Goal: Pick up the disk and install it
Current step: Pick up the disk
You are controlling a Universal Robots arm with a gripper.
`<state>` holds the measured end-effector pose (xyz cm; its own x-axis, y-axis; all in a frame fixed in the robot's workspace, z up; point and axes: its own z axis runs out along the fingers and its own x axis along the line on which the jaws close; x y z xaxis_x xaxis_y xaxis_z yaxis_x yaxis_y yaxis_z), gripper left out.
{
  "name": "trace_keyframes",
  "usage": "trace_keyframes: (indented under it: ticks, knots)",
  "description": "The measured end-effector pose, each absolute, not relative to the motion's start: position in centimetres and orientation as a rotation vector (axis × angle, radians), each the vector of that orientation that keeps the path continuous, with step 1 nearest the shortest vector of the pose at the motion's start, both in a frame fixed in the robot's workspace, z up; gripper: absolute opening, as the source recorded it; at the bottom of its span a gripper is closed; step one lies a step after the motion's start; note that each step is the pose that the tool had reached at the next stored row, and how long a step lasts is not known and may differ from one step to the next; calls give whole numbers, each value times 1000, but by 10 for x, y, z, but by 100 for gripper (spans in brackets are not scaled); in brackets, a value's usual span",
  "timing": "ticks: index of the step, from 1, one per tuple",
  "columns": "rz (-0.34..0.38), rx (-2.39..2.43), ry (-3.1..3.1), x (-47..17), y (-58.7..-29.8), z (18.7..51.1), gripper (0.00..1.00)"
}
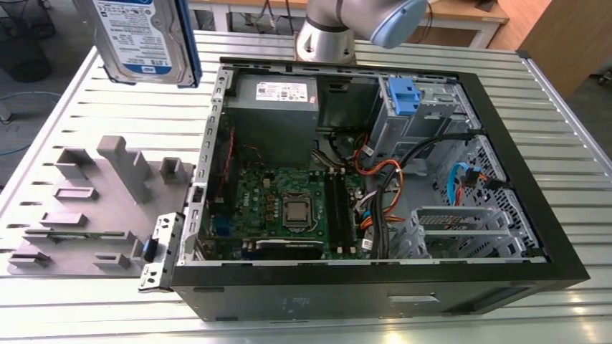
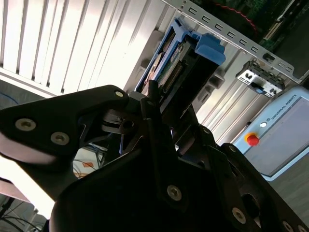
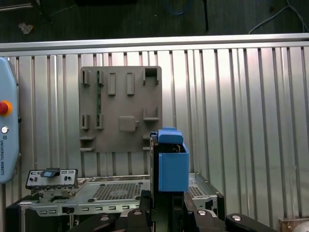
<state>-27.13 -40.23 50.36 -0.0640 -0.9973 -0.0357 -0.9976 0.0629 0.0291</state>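
Observation:
The disk (image 1: 143, 39), a silver-grey hard drive with a white-and-blue label and blue bracket, hangs in the air above the table at the exterior view's upper left, beside the open computer case (image 1: 287, 301). Both wrist views show the disk (image 2: 181, 58) (image 3: 170, 166) edge-on, standing out from between the black fingers of my gripper (image 2: 171, 104) (image 3: 166, 208), which is shut on it. Below the disk in the first wrist view lie the grey holder plate (image 3: 120, 108) and the case's metal edge (image 3: 116, 191).
Inside the case are the motherboard (image 1: 287, 208), a grey power supply box (image 1: 272, 97), cables and a drive bay with a blue tab (image 1: 403, 97). The grey holder plate (image 1: 96, 208) lies left of the case. The arm's base (image 1: 330, 36) stands behind it. A control pendant (image 2: 285, 135) lies nearby.

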Motion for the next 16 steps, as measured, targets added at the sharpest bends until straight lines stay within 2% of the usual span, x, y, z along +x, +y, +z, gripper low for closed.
trace_keyframes:
  ticks: [16]
  knots:
    - [72, -2145, 2286, -233, -402, 504, 35]
